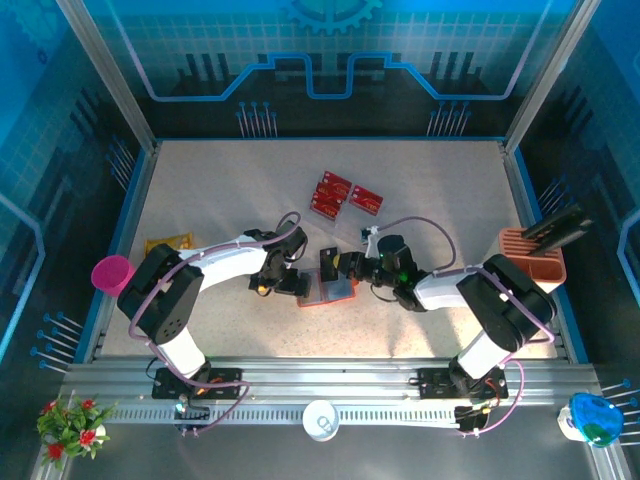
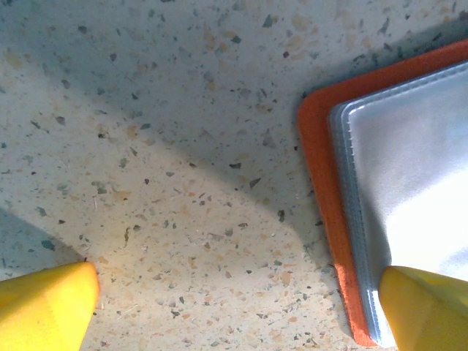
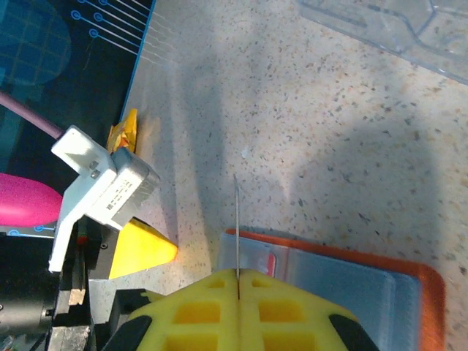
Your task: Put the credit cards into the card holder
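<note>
The card holder (image 1: 325, 291) lies open on the table, orange-red with grey pockets (image 3: 351, 285). My right gripper (image 1: 347, 265) is shut on a dark credit card (image 1: 329, 262), seen edge-on in the right wrist view as a thin line (image 3: 237, 219) sticking out past the yellow fingertips (image 3: 238, 281) over the holder's end. My left gripper (image 1: 285, 281) is open at the holder's left side. One of its fingertips (image 2: 44, 307) is over bare table and the other (image 2: 428, 307) is over the grey pocket near the orange edge (image 2: 322, 190). More red credit cards (image 1: 332, 194) (image 1: 366, 200) lie further back.
A peach slotted stand (image 1: 532, 255) stands at the right edge. A pink cup (image 1: 112, 272) and a yellow packet (image 1: 168, 243) are at the left. A clear plastic tray (image 3: 395, 29) lies beyond the holder. A white cup (image 1: 321, 420) sits on the front rail.
</note>
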You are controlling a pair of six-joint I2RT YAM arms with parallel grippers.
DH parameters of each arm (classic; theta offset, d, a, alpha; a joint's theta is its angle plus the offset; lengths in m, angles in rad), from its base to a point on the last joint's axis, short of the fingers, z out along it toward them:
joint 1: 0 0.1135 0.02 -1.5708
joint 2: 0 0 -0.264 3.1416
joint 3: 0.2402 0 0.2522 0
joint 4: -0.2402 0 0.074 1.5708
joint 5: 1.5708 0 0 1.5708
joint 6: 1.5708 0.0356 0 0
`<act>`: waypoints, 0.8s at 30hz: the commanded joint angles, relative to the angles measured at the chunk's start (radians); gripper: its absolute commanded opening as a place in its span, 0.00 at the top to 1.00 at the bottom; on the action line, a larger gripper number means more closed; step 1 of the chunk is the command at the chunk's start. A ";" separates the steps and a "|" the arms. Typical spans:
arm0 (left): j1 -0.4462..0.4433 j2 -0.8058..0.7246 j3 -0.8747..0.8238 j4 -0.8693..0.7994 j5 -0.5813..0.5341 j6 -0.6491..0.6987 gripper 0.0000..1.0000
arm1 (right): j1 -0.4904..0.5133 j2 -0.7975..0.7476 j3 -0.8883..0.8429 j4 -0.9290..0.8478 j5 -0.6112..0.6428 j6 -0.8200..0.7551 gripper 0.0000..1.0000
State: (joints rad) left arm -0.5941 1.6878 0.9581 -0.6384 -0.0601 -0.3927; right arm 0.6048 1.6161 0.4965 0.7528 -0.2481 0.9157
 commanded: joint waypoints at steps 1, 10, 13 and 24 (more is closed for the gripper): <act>-0.014 0.042 -0.047 -0.025 -0.008 -0.003 0.01 | -0.007 0.047 0.022 0.021 -0.022 -0.001 1.00; -0.015 0.047 -0.043 -0.029 -0.008 0.000 0.01 | -0.002 0.084 0.008 0.024 -0.013 -0.019 1.00; -0.015 0.049 -0.043 -0.029 -0.006 0.000 0.01 | -0.002 0.093 0.001 0.023 -0.015 -0.025 1.00; -0.015 0.061 -0.036 -0.028 -0.007 -0.002 0.01 | 0.012 0.118 -0.015 0.039 -0.031 -0.020 1.00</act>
State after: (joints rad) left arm -0.5941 1.6882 0.9585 -0.6388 -0.0601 -0.3923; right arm 0.6060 1.7115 0.5034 0.7792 -0.2550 0.9146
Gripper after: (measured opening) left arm 0.992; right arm 0.058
